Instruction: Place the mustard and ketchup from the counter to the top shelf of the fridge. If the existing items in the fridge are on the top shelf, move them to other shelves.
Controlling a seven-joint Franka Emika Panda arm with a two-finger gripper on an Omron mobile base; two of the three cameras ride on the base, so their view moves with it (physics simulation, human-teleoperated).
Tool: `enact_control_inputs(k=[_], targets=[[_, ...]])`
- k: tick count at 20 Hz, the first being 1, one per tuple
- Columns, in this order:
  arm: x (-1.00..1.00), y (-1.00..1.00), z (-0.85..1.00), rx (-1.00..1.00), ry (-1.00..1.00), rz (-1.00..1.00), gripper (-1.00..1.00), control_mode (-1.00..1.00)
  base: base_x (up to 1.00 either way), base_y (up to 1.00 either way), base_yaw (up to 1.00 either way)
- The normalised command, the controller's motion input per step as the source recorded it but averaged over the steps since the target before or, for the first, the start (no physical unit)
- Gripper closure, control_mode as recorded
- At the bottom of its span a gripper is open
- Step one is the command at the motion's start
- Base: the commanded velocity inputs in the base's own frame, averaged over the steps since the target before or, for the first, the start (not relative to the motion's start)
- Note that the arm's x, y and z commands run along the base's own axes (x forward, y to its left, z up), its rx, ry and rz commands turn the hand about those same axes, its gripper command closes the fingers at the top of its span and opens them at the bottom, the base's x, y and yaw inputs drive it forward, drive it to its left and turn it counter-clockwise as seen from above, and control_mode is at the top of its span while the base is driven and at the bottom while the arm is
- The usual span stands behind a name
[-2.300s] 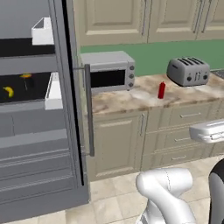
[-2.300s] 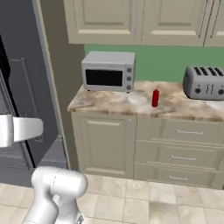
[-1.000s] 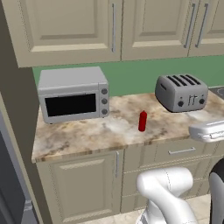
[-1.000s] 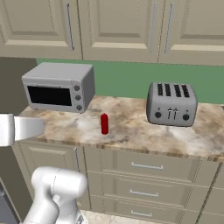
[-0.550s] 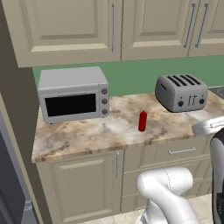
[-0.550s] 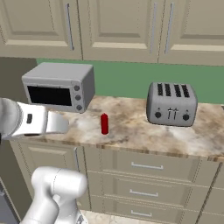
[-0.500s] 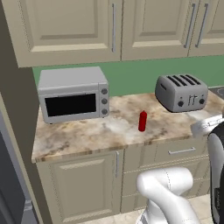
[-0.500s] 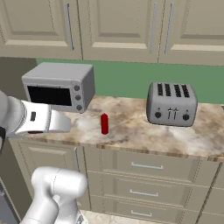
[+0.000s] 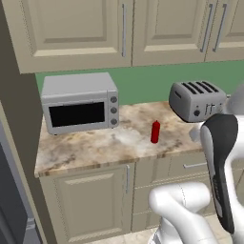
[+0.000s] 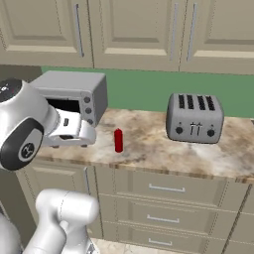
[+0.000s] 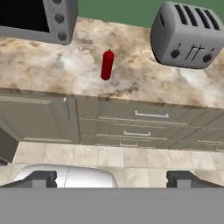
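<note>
Fingers (image 11: 43, 178) are spread wide with nothing between them, the gripper (image 11: 112, 179) hanging out over the floor, well short of the cabinets and looking down at the tabletop (image 11: 52, 72).

The ketchup (image 11: 106, 64) stands upright on the tabletop, roughly in the middle, between the microwave (image 9: 79, 102) on the left and the toaster (image 9: 197, 99) on the right, a bit nearer the front edge than either. I can't spot the mustard anywhere here.

So I'd say we're at the reach-for-the-ketchup step. To do it well, I'd bring the hand in level from the front, line the spread fingers up on either side of the bottle's body below the nozzle, and only then close. It's a skinny bottle, so nudging it off-centre could tip it toward the toaster.
</note>
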Motion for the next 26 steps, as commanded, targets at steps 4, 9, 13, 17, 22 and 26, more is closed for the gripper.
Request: enact_control_inputs(k=[4,9,13,17,22,26], targets=[[0.63,0.00,-0.47,0.07,0.00,0.00,-1.00,-1.00,0.00,0.00,0.00],[0.69,0.00,-0.40,0.05,0.00,0.00,-1.00,-1.00,0.00,0.00,0.00],[0.62,0.00,-0.38,0.07,0.00,0.00,-1.00,-1.00,0.00,0.00,0.00],[0.54,0.00,-0.28,0.03,0.00,0.00,-1.00,-1.00,0.00,0.00,0.00],[0.52,0.00,-0.28,0.00,0.00,0.00,-1.00,-1.00,0.00,0.00,0.00],[0.51,0.00,-0.29,0.00,0.00,0.00,-1.00,-1.00,0.00,0.00,0.00]])
